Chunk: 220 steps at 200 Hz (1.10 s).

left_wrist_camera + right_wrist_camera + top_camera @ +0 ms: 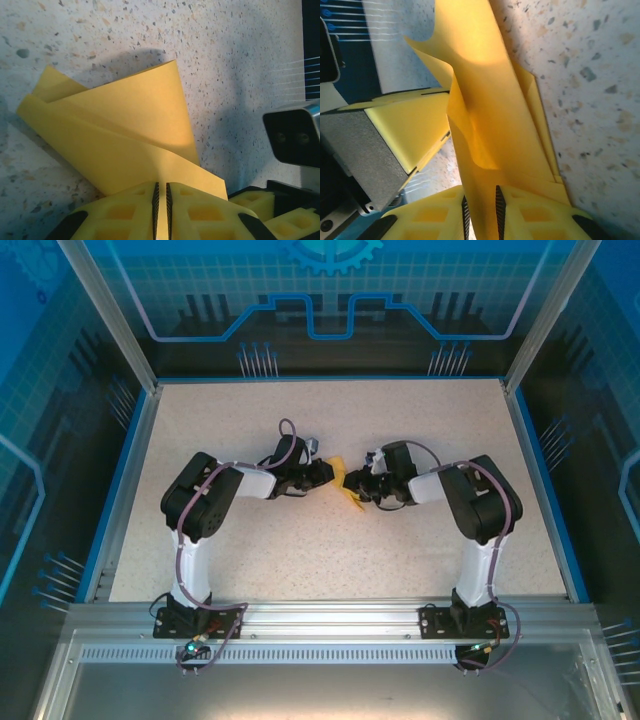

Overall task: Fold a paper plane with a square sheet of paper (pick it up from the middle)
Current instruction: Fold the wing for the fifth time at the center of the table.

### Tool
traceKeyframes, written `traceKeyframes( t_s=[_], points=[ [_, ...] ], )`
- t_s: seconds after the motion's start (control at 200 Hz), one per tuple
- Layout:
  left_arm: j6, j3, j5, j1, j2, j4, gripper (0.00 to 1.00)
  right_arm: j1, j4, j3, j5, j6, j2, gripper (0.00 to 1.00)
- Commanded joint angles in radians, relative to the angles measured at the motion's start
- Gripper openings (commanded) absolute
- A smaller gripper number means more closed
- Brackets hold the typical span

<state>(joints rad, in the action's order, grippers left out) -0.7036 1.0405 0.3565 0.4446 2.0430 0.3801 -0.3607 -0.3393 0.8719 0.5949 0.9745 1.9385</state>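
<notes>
Paper plane [125, 135], half-folded, sits between my left gripper [161, 200] and right gripper [481, 215], so I fear uneven pulling could tear it or skew its crease.

No word, label, brand or number can be read on anything here; the one sign is part of a blue gear emblem [330, 252] on the back wall [330, 355], above blue circuit-like lines [330, 320].

Left gripper [161, 187] and right gripper [481, 196] face inward, neither pinching paper [125, 135].
</notes>
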Motion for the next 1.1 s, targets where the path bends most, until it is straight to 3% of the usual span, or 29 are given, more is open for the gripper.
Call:
traceKeyframes(
  t_s=[0.0, 0.255, 0.405, 0.63, 1.095],
  points=[
    [0.023, 0.028, 0.015, 0.004, 0.013, -0.036, 0.17, 0.001, 0.259, 0.052, -0.075, -0.173, -0.044, 0.25],
    [0.024, 0.035, 0.013, 0.006, 0.014, -0.043, 0.15, -0.039, 0.432, 0.162, -0.191, -0.384, -0.06, 0.29],
    [0.023, 0.039, 0.013, 0.007, 0.014, -0.048, 0.15, -0.066, 0.496, 0.223, -0.194, -0.462, -0.031, 0.32],
    [0.023, 0.044, 0.013, 0.009, 0.014, -0.05, 0.15, -0.09, 0.527, 0.264, -0.219, -0.488, 0.005, 0.32],
    [0.019, 0.055, 0.013, 0.011, 0.011, -0.058, 0.15, -0.145, 0.58, 0.302, -0.39, -0.597, 0.022, 0.38]
  ],
)
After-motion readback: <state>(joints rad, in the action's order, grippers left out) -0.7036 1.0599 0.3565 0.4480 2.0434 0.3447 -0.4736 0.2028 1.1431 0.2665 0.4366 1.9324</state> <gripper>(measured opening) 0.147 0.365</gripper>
